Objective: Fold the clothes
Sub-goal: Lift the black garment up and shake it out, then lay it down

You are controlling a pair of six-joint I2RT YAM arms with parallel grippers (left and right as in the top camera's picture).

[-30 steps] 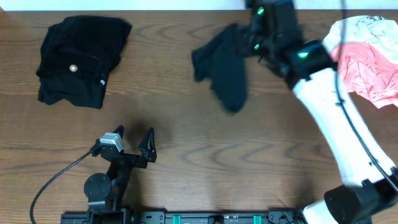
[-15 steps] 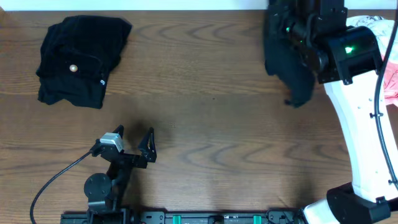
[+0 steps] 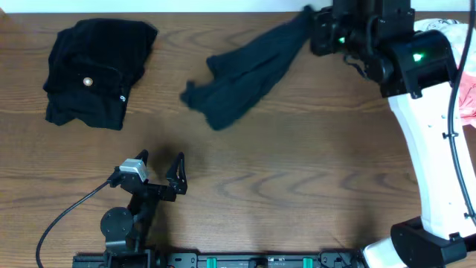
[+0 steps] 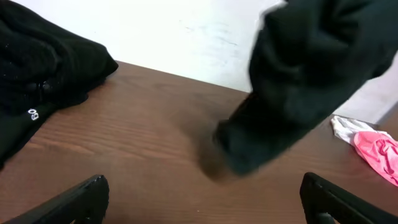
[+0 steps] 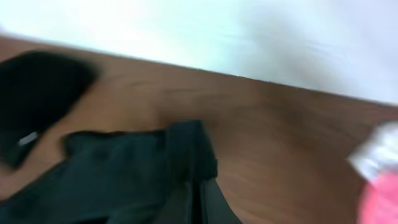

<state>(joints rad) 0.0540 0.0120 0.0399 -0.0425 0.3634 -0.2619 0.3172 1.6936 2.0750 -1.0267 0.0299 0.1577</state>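
At the near edge of the brown wooden table, left gripper sits idle, jaws apart. Plain black short-sleeved shirt trails bunched from mid-table to the far edge, one end pinched in right gripper. Step looks like laying it out. Next move needs lowering it and spreading it flat before folding.

The shirt is plain black, like the folded garment with its 1 pale button. The tabletop is brown wood grain; the crumpled garment is pink and white.
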